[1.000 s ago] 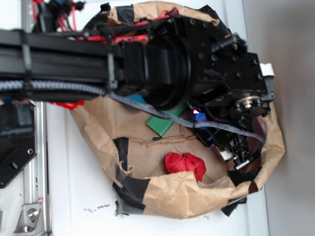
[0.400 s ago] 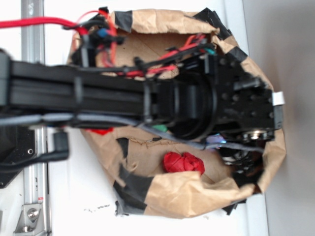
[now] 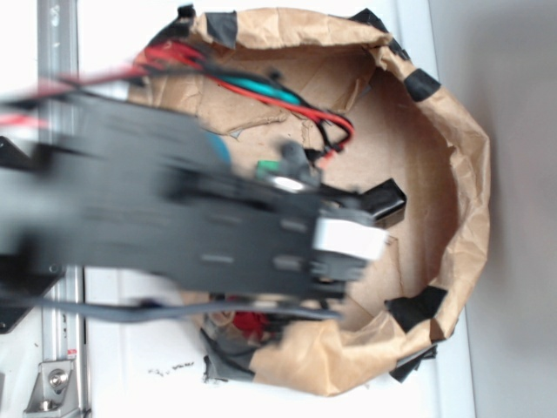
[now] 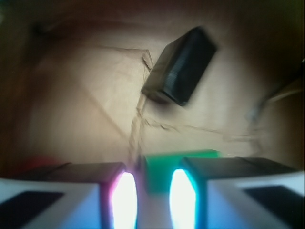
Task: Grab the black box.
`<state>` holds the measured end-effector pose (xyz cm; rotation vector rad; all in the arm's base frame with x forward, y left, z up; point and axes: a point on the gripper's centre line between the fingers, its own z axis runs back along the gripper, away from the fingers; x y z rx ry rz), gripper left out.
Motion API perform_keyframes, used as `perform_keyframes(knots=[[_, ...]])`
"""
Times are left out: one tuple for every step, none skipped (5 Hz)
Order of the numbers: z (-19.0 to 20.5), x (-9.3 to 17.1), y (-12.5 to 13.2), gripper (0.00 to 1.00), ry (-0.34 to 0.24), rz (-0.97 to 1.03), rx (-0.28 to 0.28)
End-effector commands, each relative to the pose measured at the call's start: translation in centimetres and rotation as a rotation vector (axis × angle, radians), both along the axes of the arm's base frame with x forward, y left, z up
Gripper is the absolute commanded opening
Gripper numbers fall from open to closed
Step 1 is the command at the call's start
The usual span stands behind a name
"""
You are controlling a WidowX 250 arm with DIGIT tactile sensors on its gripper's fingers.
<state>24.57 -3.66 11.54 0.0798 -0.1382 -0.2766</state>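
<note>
My gripper is open w/ a thin gap, holding nothing. The black box lies on the brown paper, far ahead & apart. Green block sits just past my fingers.

A white tabletop lies under the tool and left of it, bright and evenly lit. Out past the tool's tip, along the right edge, runs a plain grey wall (a soft shadow falls on it). Behind the tool at far left a silver metal rail runs up the table. Small dark pen marks are written just beside that rail's lower end.
</note>
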Motion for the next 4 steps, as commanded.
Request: perform_keyframes(knots=[[8.5,1.3,2.3,0.00,-0.001,0.099,-0.021],[7.3,1.8,3.3,1.00,0.042,0.138,-0.042],[2.8,2.5,4.4,1.00,0.064,0.203,0.022],[-0.4,2.8,5.3,1.00,-0.070,0.290,-0.032]])
